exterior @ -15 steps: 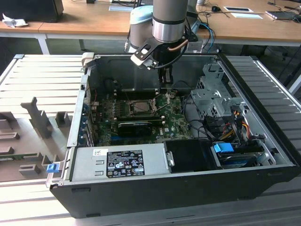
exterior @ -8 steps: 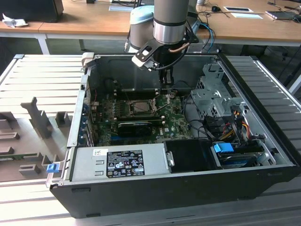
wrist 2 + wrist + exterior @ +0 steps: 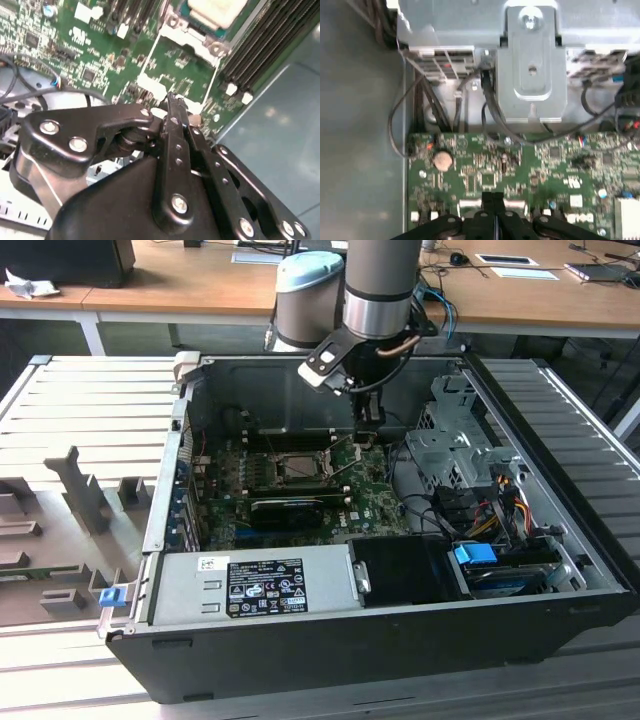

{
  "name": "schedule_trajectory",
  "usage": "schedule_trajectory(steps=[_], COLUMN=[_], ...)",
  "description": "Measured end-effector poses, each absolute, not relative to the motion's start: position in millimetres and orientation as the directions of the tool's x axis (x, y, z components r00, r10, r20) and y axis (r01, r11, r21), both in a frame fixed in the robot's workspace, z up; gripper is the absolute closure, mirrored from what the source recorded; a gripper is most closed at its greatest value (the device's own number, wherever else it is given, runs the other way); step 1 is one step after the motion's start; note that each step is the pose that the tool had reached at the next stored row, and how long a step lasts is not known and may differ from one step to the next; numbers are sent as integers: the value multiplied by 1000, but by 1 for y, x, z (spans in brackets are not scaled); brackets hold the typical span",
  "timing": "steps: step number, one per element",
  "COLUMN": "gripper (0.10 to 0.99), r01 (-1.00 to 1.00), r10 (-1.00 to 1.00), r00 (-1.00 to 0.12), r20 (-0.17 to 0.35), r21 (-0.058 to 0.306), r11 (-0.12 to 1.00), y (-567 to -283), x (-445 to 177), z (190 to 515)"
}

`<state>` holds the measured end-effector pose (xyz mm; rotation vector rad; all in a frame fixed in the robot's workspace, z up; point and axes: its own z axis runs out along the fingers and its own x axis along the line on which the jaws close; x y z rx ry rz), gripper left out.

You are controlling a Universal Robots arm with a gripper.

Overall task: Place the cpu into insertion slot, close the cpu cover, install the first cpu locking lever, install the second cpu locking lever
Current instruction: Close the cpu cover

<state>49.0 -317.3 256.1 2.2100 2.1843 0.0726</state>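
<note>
The cpu (image 3: 217, 9) shows its pale beige face inside the insertion slot (image 3: 281, 472) on the green motherboard (image 3: 375, 505). The cpu cover (image 3: 192, 36), a silver metal frame, lies flat around the chip. In the exterior view, two thin metal levers (image 3: 343, 450) slant up at the socket's right side. My gripper (image 3: 368, 428) hangs low over the board, just to the exterior view's right of the socket. Its black fingers (image 3: 172, 125) are shut together with nothing between them, the tips (image 3: 493, 199) close above the board.
The open computer case (image 3: 560, 490) walls in the board. A black expansion card (image 3: 290, 508) lies in front of the socket and memory slots (image 3: 260, 55) run beside it. A metal drive cage (image 3: 532, 75), loose cables (image 3: 480, 500) and the power supply (image 3: 255, 585) crowd the rest.
</note>
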Motion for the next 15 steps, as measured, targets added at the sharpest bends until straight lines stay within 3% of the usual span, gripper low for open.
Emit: schedule_trajectory(steps=[15], gripper=[980], r01=[998], r10=[1000], r00=[2], r20=[9], r21=[56], r11=[-2], y=[-317], x=[51], z=[244])
